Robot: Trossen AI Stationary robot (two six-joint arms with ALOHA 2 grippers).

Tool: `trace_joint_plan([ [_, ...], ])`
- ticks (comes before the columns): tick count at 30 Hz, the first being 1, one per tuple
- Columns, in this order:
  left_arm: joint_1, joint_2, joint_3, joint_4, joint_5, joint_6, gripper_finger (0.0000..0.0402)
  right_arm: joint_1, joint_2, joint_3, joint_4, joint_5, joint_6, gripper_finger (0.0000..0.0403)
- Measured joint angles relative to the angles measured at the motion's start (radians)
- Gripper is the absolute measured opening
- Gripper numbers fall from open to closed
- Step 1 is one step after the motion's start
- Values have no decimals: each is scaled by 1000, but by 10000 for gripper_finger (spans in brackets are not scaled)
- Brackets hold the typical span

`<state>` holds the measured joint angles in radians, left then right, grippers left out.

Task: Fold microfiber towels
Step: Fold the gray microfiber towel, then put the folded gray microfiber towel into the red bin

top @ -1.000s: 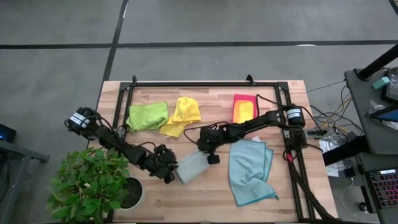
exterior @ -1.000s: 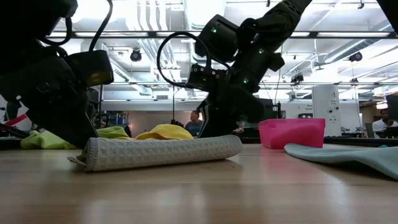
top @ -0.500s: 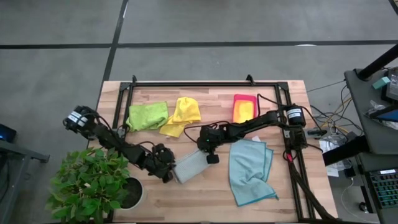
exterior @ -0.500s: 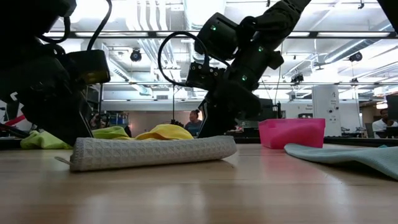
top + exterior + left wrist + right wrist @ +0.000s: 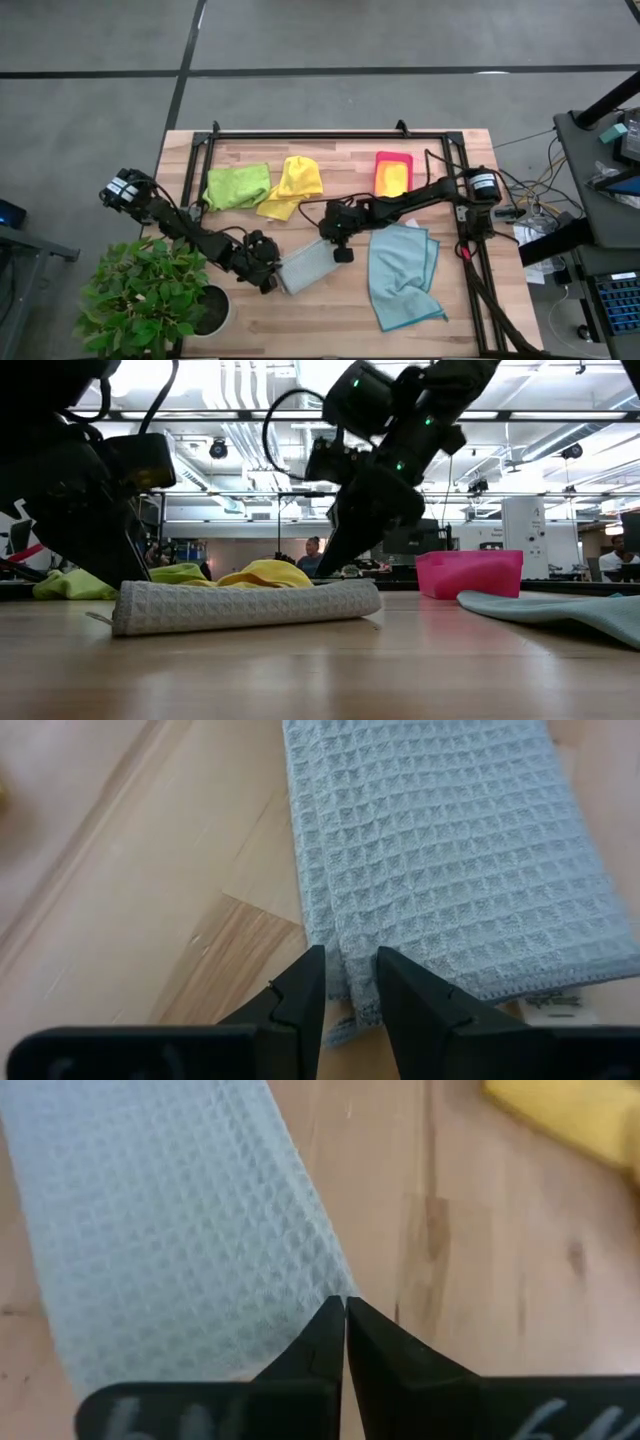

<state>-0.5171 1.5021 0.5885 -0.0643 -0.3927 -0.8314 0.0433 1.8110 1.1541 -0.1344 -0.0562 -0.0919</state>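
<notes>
Now: folded grey towel lies between two grippers

Plainly, the grey towel (image 5: 308, 267) lies folded near the front middle of the wooden table (image 5: 450, 310), a thick waffle-weave bundle with rounded folded edges. The left gripper (image 5: 270, 274) sits at the towel's left end. In the left wrist view its fingers (image 5: 300, 995) stand a little apart, straddling the towel's layered edge (image 5: 345, 975); whether they actually pinch the cloth cannot be told. The right gripper (image 5: 330, 243) is at the towel's far right corner, its fingers (image 5: 325, 1335) pressed together with nothing between them, tips just at the towel's edge (image 5: 160, 1250). In the low view the towel (image 5: 245, 605) rests flat on the table as a long roll-like fold.

Elsewhere, a lime green towel (image 5: 237, 186) and a yellow towel (image 5: 292, 185) lie crumpled side by side, touching, toward the back left. A light blue towel (image 5: 402, 274), loosely half-folded, lies just right of the grey one. A pink-red tray (image 5: 394, 173) sits at the back right.
</notes>
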Motion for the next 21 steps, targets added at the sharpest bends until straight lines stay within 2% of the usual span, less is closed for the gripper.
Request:
trace_joint_plan([
  [5,1,-1,10,1,0,-40,80,31,-65,-54,27,57,6,9],
  [10,3,-13,13,3,7,-85,80,47,-134,-143,110,59,46,9],
  [21,29,-104,26,3,-8,-88,80,73,-175,-322,522,57,122,9],
])
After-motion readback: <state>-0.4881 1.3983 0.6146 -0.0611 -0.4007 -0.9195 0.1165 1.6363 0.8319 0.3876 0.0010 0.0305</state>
